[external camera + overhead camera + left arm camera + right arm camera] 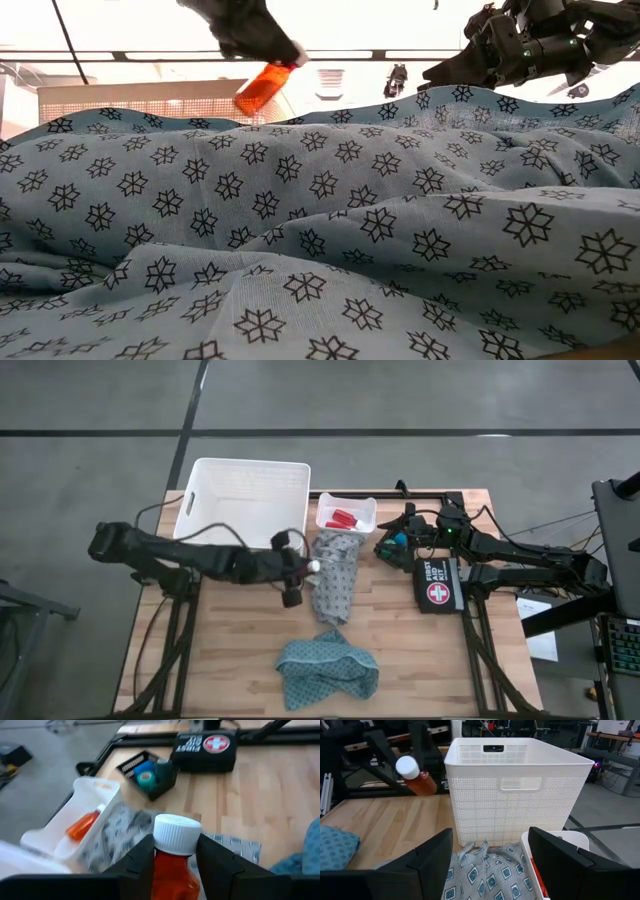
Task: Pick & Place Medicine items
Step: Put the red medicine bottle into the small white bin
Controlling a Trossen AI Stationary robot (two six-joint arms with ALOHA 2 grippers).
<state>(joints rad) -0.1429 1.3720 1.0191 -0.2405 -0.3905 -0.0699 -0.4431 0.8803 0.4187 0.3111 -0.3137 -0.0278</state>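
On a pale wooden worktop [240, 650], a large white basket [243, 500] stands at the far left corner. Two patterned cloths lie nearer: a grey cloth [335, 585] at the middle and a crumpled teal cloth [325, 672] toward the front edge. A black first-aid pouch [438, 584] with a red-and-white cross lies on the right side. A small white tray [346, 514] sits just right of the basket, touching the grey cloth's far end, with red bottles [344, 518] lying inside.

The left gripper [172, 862] hangs above the left edge of the grey cloth, its jaws clamped on the neck of a red bottle [171, 870], just below its ribbed white cap [176, 834]. The bottle is lifted clear of the worktop.

The right gripper [490, 855] hovers by the tray with jaws apart, holding nothing.

A small black holder [150, 775] beside the pouch contains a blue roll [145, 767] and two green rolls [146, 780], touching each other.
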